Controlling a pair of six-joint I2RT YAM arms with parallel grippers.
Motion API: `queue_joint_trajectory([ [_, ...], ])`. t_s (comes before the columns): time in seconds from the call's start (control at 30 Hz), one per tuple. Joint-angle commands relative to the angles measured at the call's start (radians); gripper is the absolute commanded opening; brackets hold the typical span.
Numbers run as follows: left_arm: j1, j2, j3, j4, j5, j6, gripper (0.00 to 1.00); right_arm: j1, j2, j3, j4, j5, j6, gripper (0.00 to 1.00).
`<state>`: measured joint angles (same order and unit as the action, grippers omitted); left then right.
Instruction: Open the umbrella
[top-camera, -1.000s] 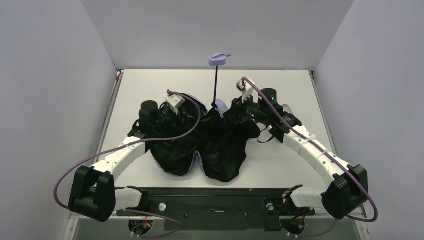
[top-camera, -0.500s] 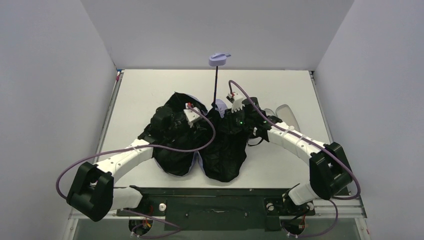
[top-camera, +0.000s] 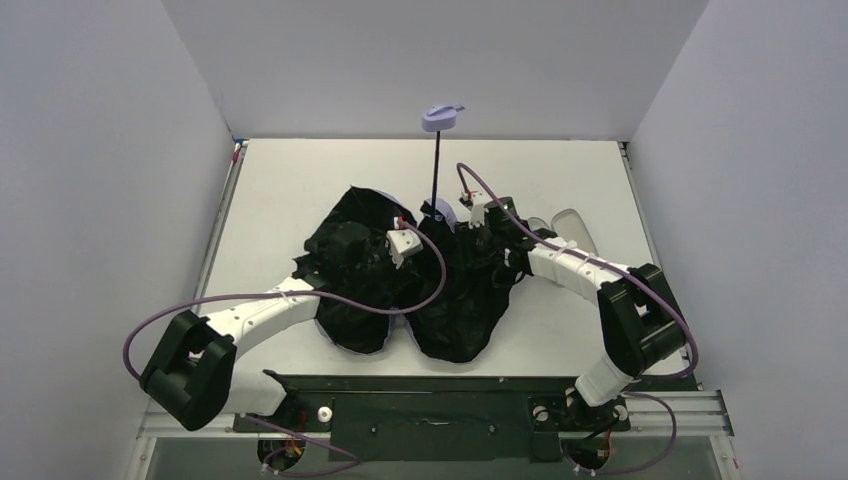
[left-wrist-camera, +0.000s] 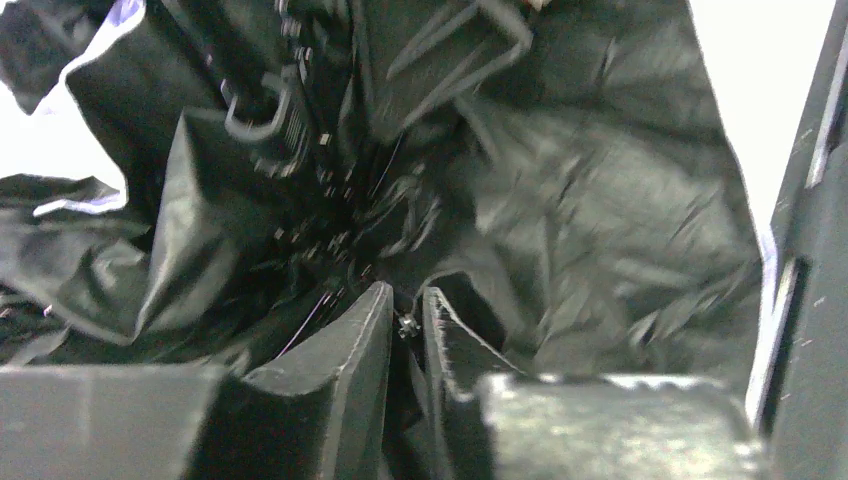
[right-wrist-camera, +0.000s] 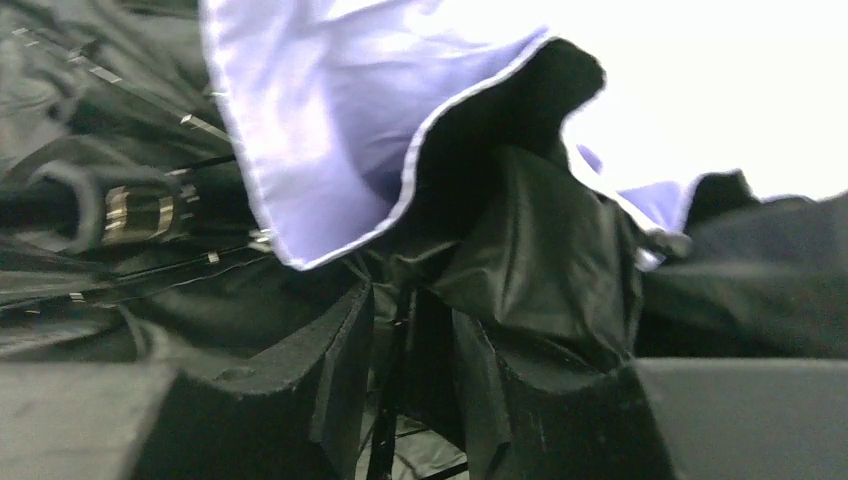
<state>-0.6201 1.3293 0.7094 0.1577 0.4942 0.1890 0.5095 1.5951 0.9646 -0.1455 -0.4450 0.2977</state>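
The umbrella (top-camera: 440, 300) lies half collapsed on the white table, black underside up, with lilac fabric showing at the folds (right-wrist-camera: 330, 120). Its thin black shaft (top-camera: 435, 175) rises to the lilac handle (top-camera: 441, 117) at the back. My left gripper (top-camera: 412, 250) is buried in the canopy just left of the shaft. In the left wrist view its jaws (left-wrist-camera: 405, 297) are shut on a thin rib with a small metal rivet. My right gripper (top-camera: 458, 224) sits just right of the shaft. Its jaws (right-wrist-camera: 405, 300) are part open around a thin rib and a black fabric fold.
A flat pale oval pouch (top-camera: 575, 226) lies on the table behind the right arm. Grey walls enclose the table (top-camera: 290, 180) on three sides. The black base rail (top-camera: 420, 405) runs along the near edge.
The left gripper has moved inward towards the shaft and the right one has moved down, pulling the canopy folds together in the middle. The handle and shaft stay upright in about the same place.
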Motion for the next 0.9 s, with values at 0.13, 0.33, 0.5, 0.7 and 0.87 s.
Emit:
queue_joint_trajectory([
  [0.13, -0.01, -0.115, -0.012, -0.325, -0.045, 0.056, 0.02, -0.083, 0.054, 0.048, -0.106, 0.115, -0.096, 0.36],
  [0.33, -0.02, -0.063, -0.015, -0.458, -0.098, 0.121, 0.0, -0.123, 0.103, 0.08, -0.138, 0.132, -0.102, 0.5],
  [0.5, -0.025, 0.0, 0.005, -0.583, -0.159, 0.25, 0.0, -0.134, 0.071, 0.077, -0.14, 0.14, -0.125, 0.56],
  [0.7, -0.02, -0.05, -0.062, -0.559, -0.198, 0.361, 0.0, -0.176, -0.026, 0.031, -0.12, 0.104, -0.172, 0.56],
  [0.87, -0.02, -0.082, -0.069, -0.463, -0.11, 0.266, 0.0, -0.159, -0.172, -0.039, 0.002, -0.101, -0.15, 0.56],
])
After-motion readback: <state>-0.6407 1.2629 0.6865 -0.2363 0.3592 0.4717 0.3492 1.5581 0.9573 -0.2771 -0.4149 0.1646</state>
